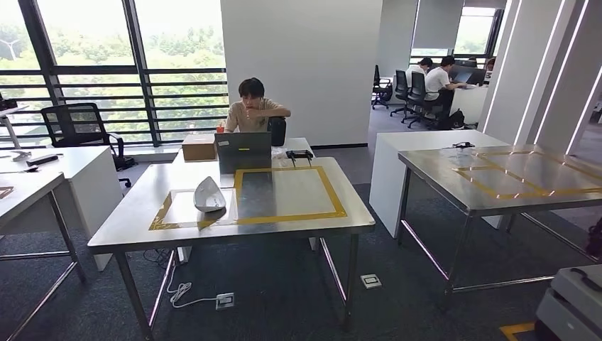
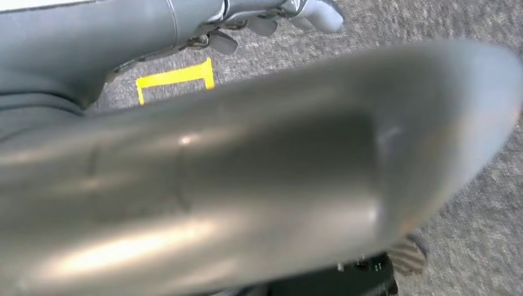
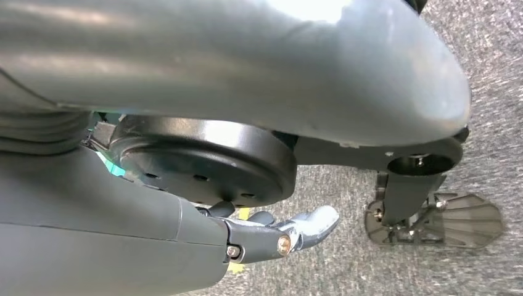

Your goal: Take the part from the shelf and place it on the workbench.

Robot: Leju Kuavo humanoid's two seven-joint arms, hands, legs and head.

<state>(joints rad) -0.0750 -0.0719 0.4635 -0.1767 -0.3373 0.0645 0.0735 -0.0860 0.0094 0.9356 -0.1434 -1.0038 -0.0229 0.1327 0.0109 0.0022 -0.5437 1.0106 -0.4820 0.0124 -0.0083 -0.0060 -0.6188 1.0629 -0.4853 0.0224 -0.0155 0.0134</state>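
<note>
Head view first: where is the part (image 1: 209, 195)?
— It lies on the workbench (image 1: 135, 217), inside the left yellow tape frame (image 1: 177, 226), just before the laptop (image 1: 244, 151).
— And the hands?
— Left hand (image 2: 271, 21) and right hand (image 3: 290, 231) hang above the carpet (image 3: 493, 92), fingers loose and apart, holding nothing
</note>
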